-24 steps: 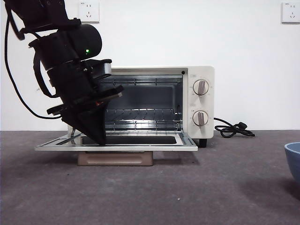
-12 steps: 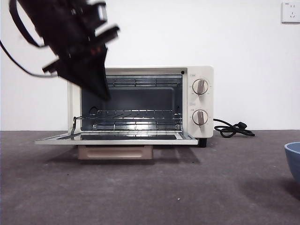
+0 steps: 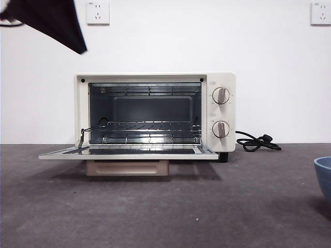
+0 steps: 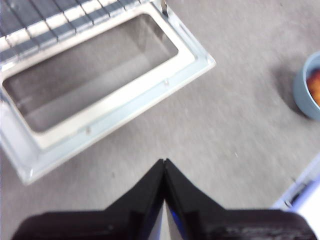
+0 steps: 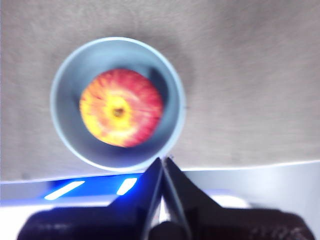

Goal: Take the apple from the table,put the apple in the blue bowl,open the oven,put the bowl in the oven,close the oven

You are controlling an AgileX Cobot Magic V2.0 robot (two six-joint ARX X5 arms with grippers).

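The cream-white oven [image 3: 155,111] stands on the table [image 3: 165,206] with its glass door [image 3: 129,152] folded down flat and the wire rack showing inside. My left gripper [image 4: 164,162] hangs shut and empty high above the table, just off the front edge of the open door [image 4: 125,95]; in the front view it is only a black tip [image 3: 57,20] at the top left. The red-and-yellow apple [image 5: 121,107] lies inside the blue bowl [image 5: 65,130]. My right gripper [image 5: 163,161] hovers shut above the bowl's near rim. The bowl [image 3: 324,175] sits at the front view's right edge.
A black power cord [image 3: 257,142] lies coiled on the table to the right of the oven. Two round knobs [image 3: 221,112] sit on the oven's right panel. A white wall with sockets stands behind. A pale table edge [image 4: 300,192] shows near the left gripper.
The left arm has lifted off the lowered oven door and pulled up and to the left, leaving only its tip in the front view. The door stays open.
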